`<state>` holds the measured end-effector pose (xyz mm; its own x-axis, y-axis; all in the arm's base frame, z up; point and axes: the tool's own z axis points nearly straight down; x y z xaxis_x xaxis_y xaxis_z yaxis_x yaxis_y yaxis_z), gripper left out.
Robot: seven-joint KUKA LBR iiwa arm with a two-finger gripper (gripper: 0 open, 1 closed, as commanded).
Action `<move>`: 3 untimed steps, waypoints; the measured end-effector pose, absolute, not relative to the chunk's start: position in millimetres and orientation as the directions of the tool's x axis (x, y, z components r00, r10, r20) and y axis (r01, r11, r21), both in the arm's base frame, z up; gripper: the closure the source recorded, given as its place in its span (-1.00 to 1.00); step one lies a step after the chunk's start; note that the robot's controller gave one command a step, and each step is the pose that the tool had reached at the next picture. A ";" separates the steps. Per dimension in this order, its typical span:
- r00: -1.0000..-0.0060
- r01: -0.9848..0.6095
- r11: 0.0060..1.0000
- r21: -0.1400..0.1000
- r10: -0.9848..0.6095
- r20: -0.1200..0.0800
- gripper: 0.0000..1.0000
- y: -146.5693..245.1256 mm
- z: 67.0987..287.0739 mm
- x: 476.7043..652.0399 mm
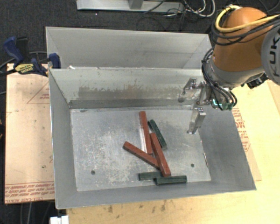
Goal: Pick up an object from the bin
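Still the approach step: gripper hangs over bare floor at the right of the bin (can't tell if it's spread or closed), so next it likely has to shift left and descend onto the near short dark-green bar or the long red-brown bar.

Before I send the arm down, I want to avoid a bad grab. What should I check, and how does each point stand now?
1. Nothing hanging from the gripper: ok.
2. Gripper over a thing: not ok. It is over bare bin floor, right of the heap.
3. Things to pick in view: ok. Red-brown sticks and dark green sticks lie mid-bin.
4. A stick lying apart from the rest: not ok. They cross or touch.
5. Gripper height above the floor: cannot tell.
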<state>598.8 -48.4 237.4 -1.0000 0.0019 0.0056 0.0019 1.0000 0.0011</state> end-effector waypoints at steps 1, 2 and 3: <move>-1.000 0.001 1.000 0.001 0.001 -0.002 -1.00 -48.3 241.5 600.3; -1.000 0.029 1.000 0.000 0.029 -0.005 -1.00 1.6 201.5 562.3; -1.000 0.030 1.000 0.002 0.030 -0.007 -1.00 32.8 136.8 575.5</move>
<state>575.5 32.8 136.8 -0.9995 0.0298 -0.0067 0.0298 0.9996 0.0025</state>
